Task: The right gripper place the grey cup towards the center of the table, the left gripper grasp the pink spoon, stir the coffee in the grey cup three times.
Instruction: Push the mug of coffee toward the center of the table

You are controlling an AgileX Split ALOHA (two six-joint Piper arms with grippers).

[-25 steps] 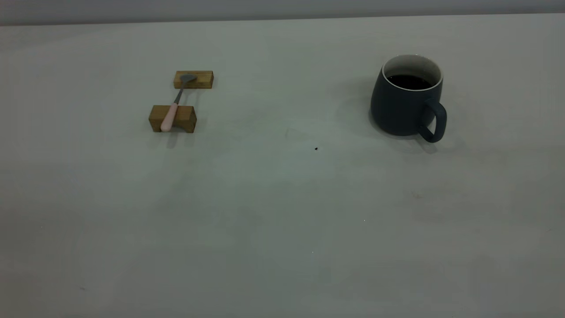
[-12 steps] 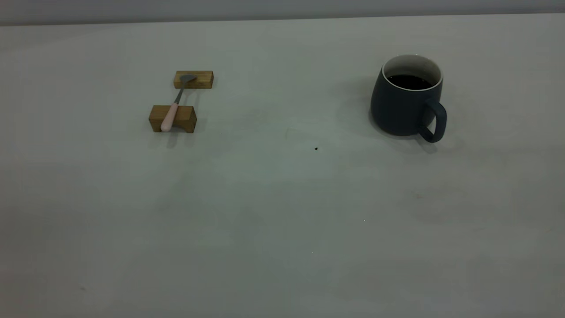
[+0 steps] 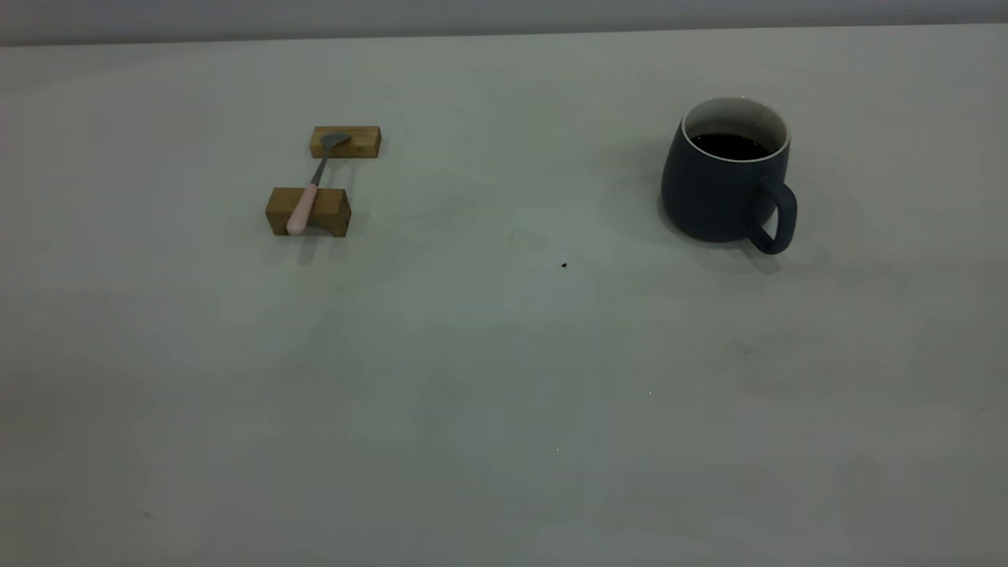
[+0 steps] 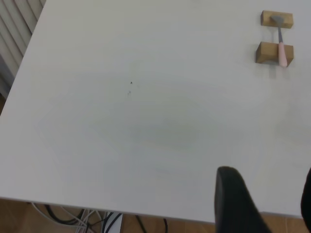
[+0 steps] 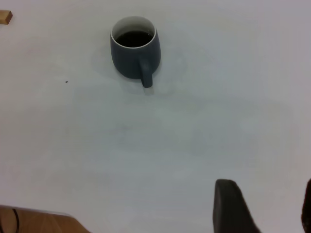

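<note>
The grey cup (image 3: 724, 185) stands on the right part of the table (image 3: 504, 354), handle toward the near edge, with dark coffee (image 3: 730, 145) inside. The cup (image 5: 135, 47) shows far off in the right wrist view. The pink spoon (image 3: 303, 206) lies across two wooden blocks at the left, its bowl on the far block. The spoon (image 4: 282, 51) is also in the left wrist view. My left gripper (image 4: 267, 172) hangs open over the table's near edge, far from the spoon. My right gripper (image 5: 267, 183) is open and empty, well short of the cup. Neither gripper appears in the exterior view.
Two brown wooden blocks (image 3: 308, 211) (image 3: 345, 142) hold the spoon up off the surface. A tiny dark speck (image 3: 564, 264) lies near the middle. Cables (image 4: 97, 221) hang below the table's near edge, and a ribbed panel (image 4: 14, 34) stands beside the table.
</note>
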